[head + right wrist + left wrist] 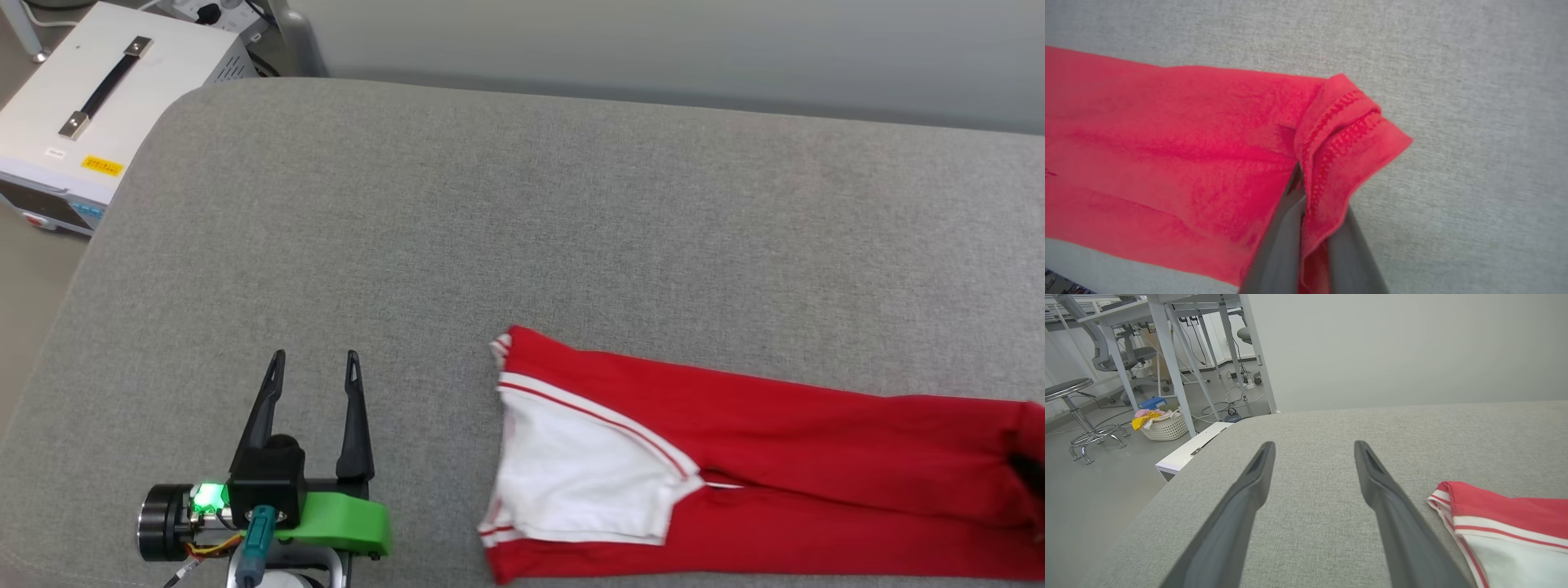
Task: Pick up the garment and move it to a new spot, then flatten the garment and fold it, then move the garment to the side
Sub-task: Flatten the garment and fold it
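My right gripper (1312,192) pinched only the hemmed end of the garment (1167,134), so I feared a lift would slip it free.

The garment (775,441) runs off the head view's right edge.

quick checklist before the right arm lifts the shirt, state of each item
1. Right gripper shut on the garment at its red hemmed end: ok.
2. How many fabric layers are pinched: cannot tell.
3. Left gripper open and apart from the garment: ok.
4. Garment spread flat on the grey cushion: not ok, it lies folded in a long narrow strip.
5. Bare cushion beyond the garment for a new spot: ok.
6. White box off the cushion's far left corner, away from the garment: ok.
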